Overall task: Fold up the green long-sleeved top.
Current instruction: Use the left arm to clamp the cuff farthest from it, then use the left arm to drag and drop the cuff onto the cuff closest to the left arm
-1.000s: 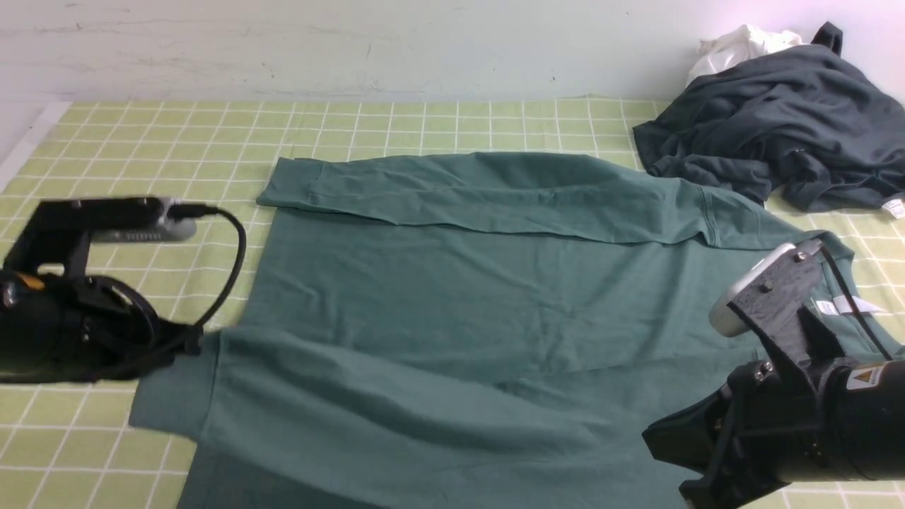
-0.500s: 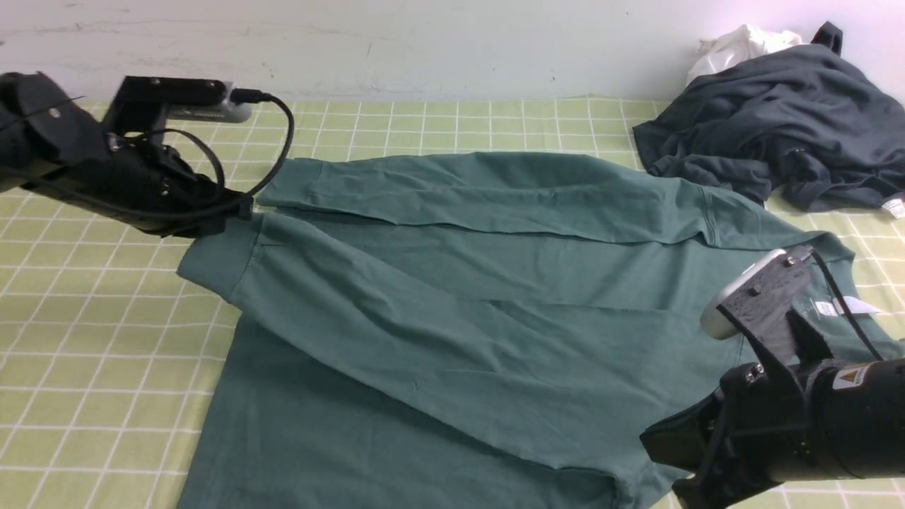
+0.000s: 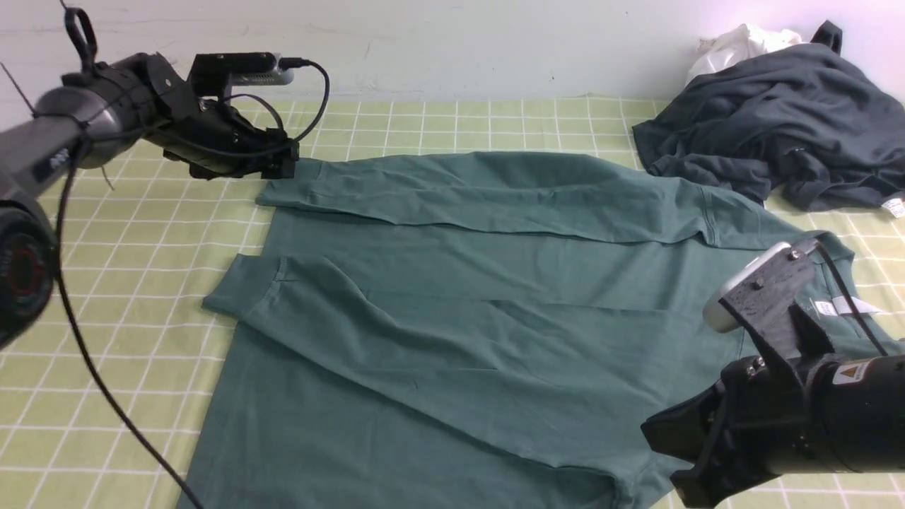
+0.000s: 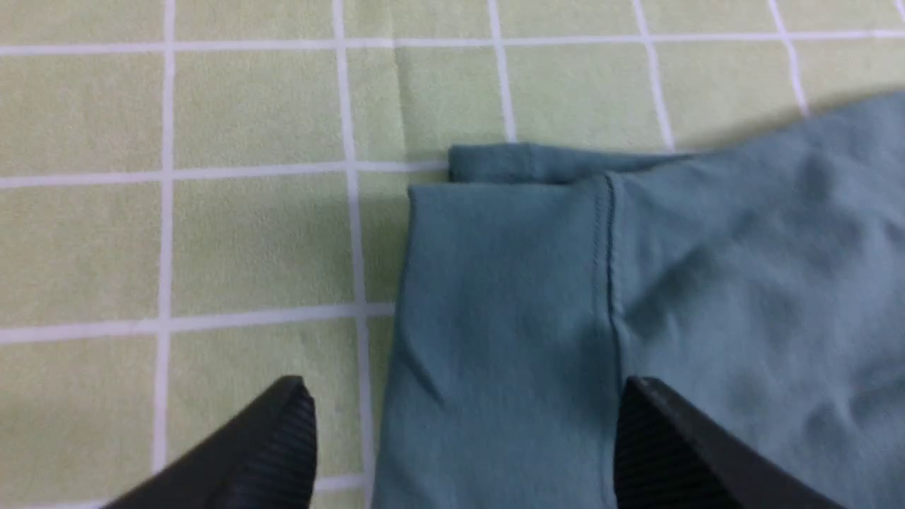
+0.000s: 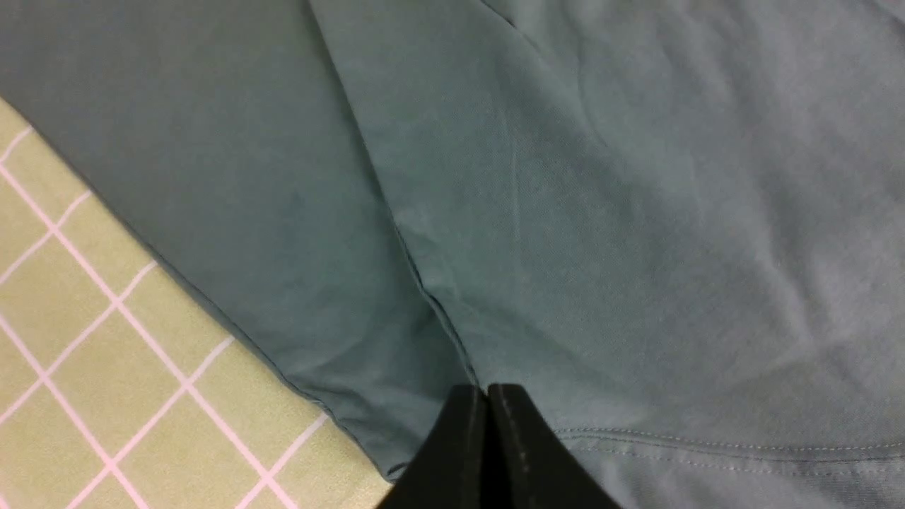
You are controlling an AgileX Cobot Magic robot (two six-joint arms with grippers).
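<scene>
Nearest us, on the right: right gripper (image 5: 488, 403), jaws pressed fully together, tip held well above the top (image 3: 509, 283). We cannot tell whether any cloth is pinched between them, so we list it as closed only.

Item, top: spread flat across the middle of the checked cover (image 3: 127, 297). Its long axis runs left to right, with the hem to our left and the neck, with its white label (image 3: 852, 305), to our right.

Item, near sleeve (image 3: 396, 353): laid slantwise over the body, with the near cuff (image 3: 237, 290) reaching just past the hem edge.

Item, far sleeve (image 3: 495, 187): folded along the far edge of the body, ending at the far left corner.

Item, left gripper (image 3: 283, 164): at that far left corner, jaws spread wide, holding nothing. Its wrist view shows the far cuff (image 4: 509, 283) lying between and below the two fingers; we see no contact.

Far right, off the top: grey garment (image 3: 778, 120), heaped, with a white cloth (image 3: 739, 42) behind it by the wall.

Our judgement: both sleeves are in and the body is not yet folded. The next fold would run along the long axis, hem towards neck. The left gripper is nearer the hem end, the right gripper nearer the neck end.
</scene>
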